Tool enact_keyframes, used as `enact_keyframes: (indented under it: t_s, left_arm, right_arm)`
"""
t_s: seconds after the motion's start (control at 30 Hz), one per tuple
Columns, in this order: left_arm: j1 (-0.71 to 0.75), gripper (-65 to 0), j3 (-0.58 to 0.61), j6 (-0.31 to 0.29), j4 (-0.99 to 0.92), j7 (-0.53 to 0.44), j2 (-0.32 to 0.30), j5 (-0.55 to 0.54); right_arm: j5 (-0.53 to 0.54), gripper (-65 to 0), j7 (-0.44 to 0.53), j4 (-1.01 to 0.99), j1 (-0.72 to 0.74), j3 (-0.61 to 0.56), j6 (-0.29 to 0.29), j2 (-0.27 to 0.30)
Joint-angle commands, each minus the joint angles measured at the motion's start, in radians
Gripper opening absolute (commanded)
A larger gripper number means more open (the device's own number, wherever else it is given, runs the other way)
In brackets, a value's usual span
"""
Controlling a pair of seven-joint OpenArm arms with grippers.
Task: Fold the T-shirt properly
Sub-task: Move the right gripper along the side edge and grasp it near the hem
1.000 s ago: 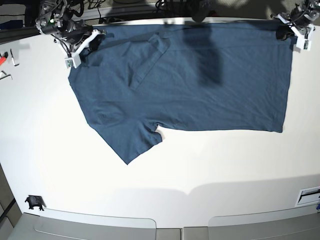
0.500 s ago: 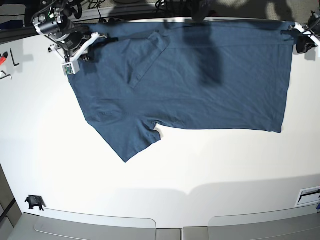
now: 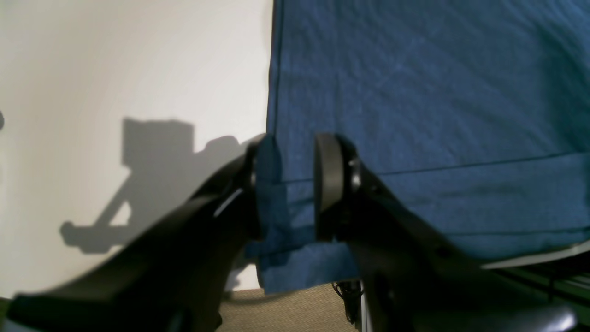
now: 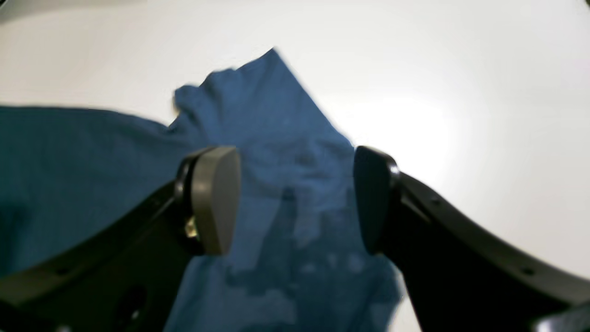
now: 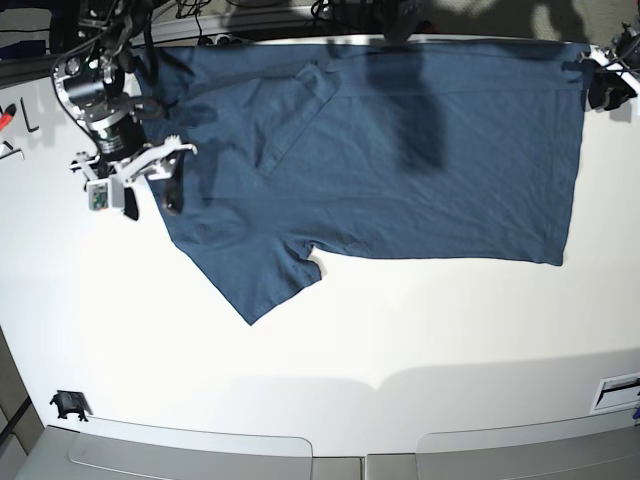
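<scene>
Lying spread flat across the far half of the white worktop [image 5: 400, 340], the T-shirt [image 5: 400, 160] awaits folding, its corner hem (unclamped) between the part-open left pincer [image 3: 286, 184], while the right pincer [image 4: 295, 198] gapes wide above a sleeve, likely readying the next grasp.

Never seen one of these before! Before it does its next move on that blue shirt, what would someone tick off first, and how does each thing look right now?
1. T-shirt lies spread flat on the table: ok, though one sleeve is folded over near the far edge.
2. Right tool open above the cloth: ok, its pads stand wide apart with nothing gripped.
3. Left tool free of the shirt: not ok, the hem corner sits between its pads.
4. Shirt fully on the table: not ok, that corner hangs past the edge in the left wrist view.
5. Small tools at the table's side lie apart from the shirt: ok.
</scene>
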Motion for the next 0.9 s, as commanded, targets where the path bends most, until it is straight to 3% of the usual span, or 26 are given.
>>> enact_keyframes:
  t_s: [0.0, 0.1, 0.3, 0.57, 0.87]
  left_arm:
    - [0.009, -50.9, -0.010, -0.003, 0.016, -0.021, -0.017, -0.016]
    - [0.009, -50.9, -0.010, -0.003, 0.015, -0.020, -0.017, -0.016]
    - [0.009, -50.9, -0.010, -0.003, 0.015, -0.021, -0.017, -0.016]
    - [0.008, -50.9, -0.010, -0.003, 0.015, -0.021, -0.017, -0.016]
    - [0.009, -50.9, -0.010, -0.003, 0.015, -0.028, -0.016, -0.016]
  right_arm:
    - [-0.016, -28.0, 0.044, 0.007, 0.021, 0.004, -0.004, 0.008]
    - [-0.093, -28.0, 0.075, -0.055, 0.071, 0.004, -0.005, 0.011]
    - [-0.092, -28.0, 0.075, -0.334, 0.210, 0.004, -0.003, 0.044]
    - [0.065, -28.0, 0.034, -0.785, 0.451, 0.004, 0.080, 0.123]
    - [0.149, -28.1, -0.068, -1.027, 0.583, 0.004, 0.137, 0.135]
